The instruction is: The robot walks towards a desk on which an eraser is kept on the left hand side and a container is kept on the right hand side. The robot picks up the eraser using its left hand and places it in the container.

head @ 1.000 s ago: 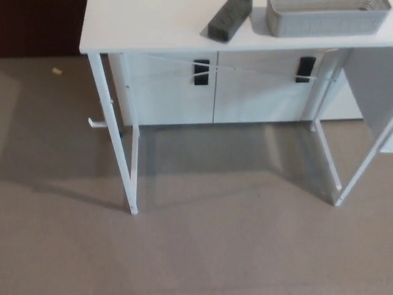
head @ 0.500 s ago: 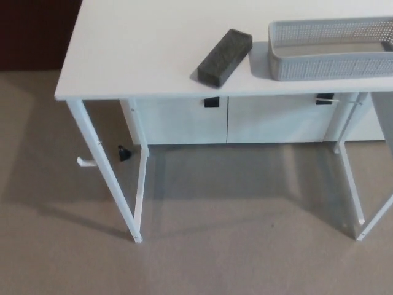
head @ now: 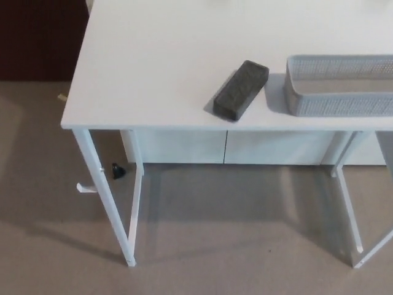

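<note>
One eraser (head: 241,90) on desk (head: 147,67), beside container (head: 341,92).

You will find no text, label, brand, number or sign to read here: the white bench (head: 153,55), the dark eraser (head: 241,90) and the grey mesh container (head: 341,92) all show plain surfaces.

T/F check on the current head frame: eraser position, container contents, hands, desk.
1. The eraser lies on the white desk, left of the container. True.
2. The eraser is inside the container. False: it lies on the desktop beside it.
3. A robot hand is gripping the eraser. False: neither robot hand is in view.
4. The container is a grey perforated tray near the desk's front edge. True.
5. The eraser is white. False: it is dark grey.
</note>
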Motion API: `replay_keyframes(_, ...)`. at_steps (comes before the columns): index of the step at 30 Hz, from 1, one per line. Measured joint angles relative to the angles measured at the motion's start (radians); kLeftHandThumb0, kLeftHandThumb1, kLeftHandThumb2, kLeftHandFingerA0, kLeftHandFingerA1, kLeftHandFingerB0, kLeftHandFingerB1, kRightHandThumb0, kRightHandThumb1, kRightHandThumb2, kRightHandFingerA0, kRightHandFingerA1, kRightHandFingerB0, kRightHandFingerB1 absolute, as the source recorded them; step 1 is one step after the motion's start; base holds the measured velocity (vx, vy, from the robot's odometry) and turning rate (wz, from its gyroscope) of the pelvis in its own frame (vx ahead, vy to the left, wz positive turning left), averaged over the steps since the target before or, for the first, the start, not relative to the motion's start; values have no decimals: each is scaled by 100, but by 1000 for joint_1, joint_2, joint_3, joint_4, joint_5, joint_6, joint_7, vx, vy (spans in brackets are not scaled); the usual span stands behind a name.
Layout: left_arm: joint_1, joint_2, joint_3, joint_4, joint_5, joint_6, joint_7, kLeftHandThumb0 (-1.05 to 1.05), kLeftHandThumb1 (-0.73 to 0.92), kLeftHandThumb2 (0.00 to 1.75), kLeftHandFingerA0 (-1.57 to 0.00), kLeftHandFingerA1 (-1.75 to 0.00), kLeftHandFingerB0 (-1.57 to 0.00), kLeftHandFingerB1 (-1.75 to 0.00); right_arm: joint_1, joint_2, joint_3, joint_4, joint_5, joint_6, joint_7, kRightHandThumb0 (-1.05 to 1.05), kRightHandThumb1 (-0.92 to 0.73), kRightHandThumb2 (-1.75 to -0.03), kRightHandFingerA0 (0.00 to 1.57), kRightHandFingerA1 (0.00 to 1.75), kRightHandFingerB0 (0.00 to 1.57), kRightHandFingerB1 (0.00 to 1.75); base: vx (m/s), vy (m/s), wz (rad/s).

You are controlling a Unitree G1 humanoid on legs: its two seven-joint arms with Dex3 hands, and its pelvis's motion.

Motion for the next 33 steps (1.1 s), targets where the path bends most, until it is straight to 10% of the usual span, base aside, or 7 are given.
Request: replay_keyframes(33, -23, 5, -49, -21, 38, -5, 41, -41, 31, 79, -25, -120, -28, -63, -48, 6, 4, 56, -6, 3, 2, -7, -33, -80, 45, 64, 21, 54, 61, -78, 5)
